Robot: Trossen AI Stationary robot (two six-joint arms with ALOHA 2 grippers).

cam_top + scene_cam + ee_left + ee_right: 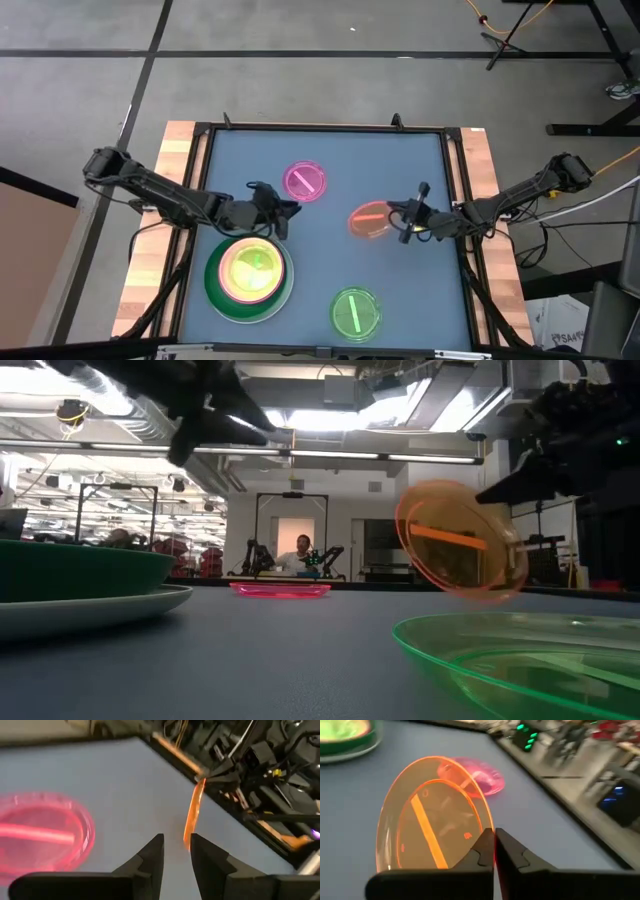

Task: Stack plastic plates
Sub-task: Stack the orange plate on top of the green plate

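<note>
A small orange plate [368, 221] stands steeply tilted mid-table, in my shut right gripper [404, 224]; it also shows in the right wrist view [432, 815] and the low view [460, 540]. A small pink plate [305, 182] lies flat at the far middle. A small green plate [355, 313] lies flat near the front edge. At the near left, a stack [248, 275] rests on a large pale plate, with a dark green plate and smaller bright plates on top. My left gripper [281, 214] hovers by the stack's far edge, slightly open and empty. My right gripper pinches the orange plate's rim [488, 826] between its two fingers, on the side toward the table's right edge. The fingers come about level from the table's right. The plate stands on edge, steeply tilted. Whether its lower edge [480, 600] touches the table, I cannot tell.
Open blue table top lies between the stack and the orange plate and along the far edge. A black frame [455, 180] and wooden side boards [495, 250] border the table. A person shows far back in the room [300, 552].
</note>
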